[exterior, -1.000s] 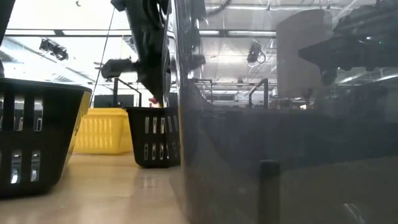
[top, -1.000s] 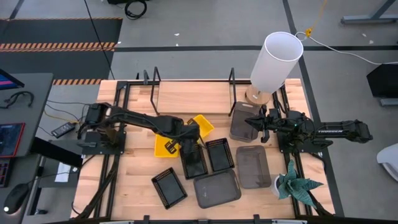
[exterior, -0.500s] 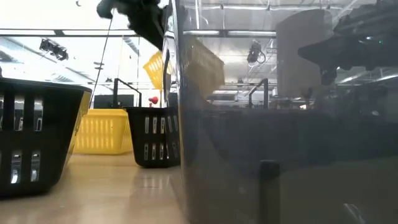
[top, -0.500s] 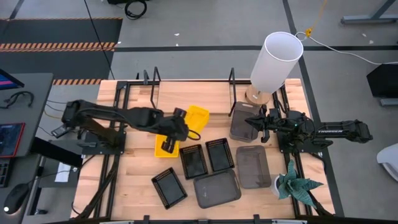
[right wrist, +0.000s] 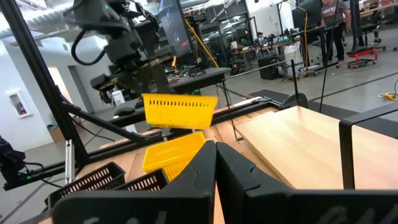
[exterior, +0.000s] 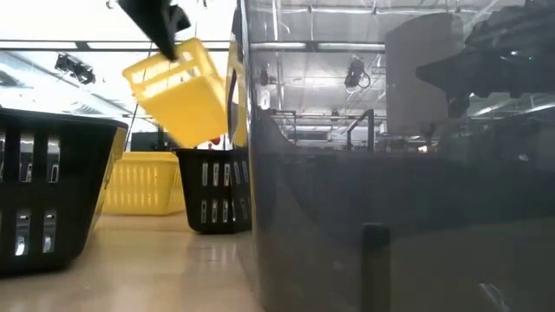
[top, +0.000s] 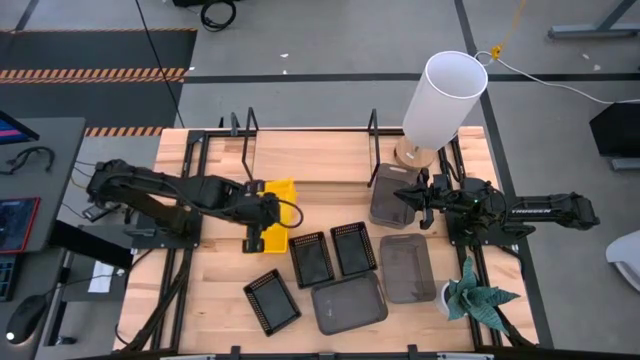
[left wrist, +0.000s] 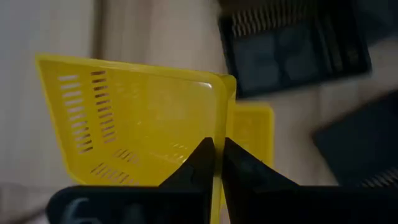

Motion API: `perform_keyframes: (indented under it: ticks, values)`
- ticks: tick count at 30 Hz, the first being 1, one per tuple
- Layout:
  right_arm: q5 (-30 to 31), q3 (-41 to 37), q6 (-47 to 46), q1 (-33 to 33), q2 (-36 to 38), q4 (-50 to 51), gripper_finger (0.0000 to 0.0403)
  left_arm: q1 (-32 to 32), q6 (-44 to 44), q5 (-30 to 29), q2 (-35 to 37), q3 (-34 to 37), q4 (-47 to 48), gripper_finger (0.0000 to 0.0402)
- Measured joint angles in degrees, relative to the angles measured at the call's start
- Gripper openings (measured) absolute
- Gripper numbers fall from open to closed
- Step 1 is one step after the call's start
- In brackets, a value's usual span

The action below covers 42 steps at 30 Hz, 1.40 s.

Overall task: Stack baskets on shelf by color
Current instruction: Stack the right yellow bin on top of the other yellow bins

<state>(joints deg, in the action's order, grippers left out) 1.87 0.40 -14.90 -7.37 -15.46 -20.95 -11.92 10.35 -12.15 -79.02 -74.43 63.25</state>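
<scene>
While the right gripper (top: 408,205) is waiting with its fingers pressed together and nothing between them, just beside a dark grey basket (top: 390,195) near the lamp (top: 440,105), the left gripper (top: 262,205) is pinching the wall of a yellow basket (exterior: 178,91) and holding it tilted in the air. Its fingers (left wrist: 202,163) are clamped tight on the yellow rim. Below it, another yellow basket (exterior: 143,182) is sitting on the table (top: 220,290), with black mesh baskets (top: 310,258) close by. Behind them, the shelf (top: 310,155) is standing at the table's far edge.
</scene>
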Motion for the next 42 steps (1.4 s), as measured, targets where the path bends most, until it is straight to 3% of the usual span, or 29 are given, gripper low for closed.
perform_keyframes:
  ticks: [9,16,24,28,37,42]
  values:
    - [0.0,0.0,0.0,0.0,0.0,0.0,0.0014,-6.3,8.9,0.2,0.0,1.5,1.1,0.0023]
    - [0.0,0.0,0.0,0.0,0.0,0.0,0.0014,-6.7,10.4,-2.9,-0.1,9.3,-3.1,0.0024]
    - [0.0,0.0,0.0,0.0,0.0,0.0,0.0014,-6.8,10.4,-2.1,-0.6,10.1,-4.3,0.0042]
    - [0.0,0.0,0.0,0.0,0.0,0.0,0.0014,-7.8,10.4,-2.2,-1.4,10.2,-4.5,0.0072]
    - [0.0,0.0,0.0,0.0,0.0,-0.3,0.0014,-8.9,11.2,0.5,-2.7,10.1,-6.0,0.0183]
    - [0.0,0.0,0.0,0.0,0.0,-0.3,0.0014,-9.0,12.5,-1.9,-5.2,10.1,-6.0,0.0212]
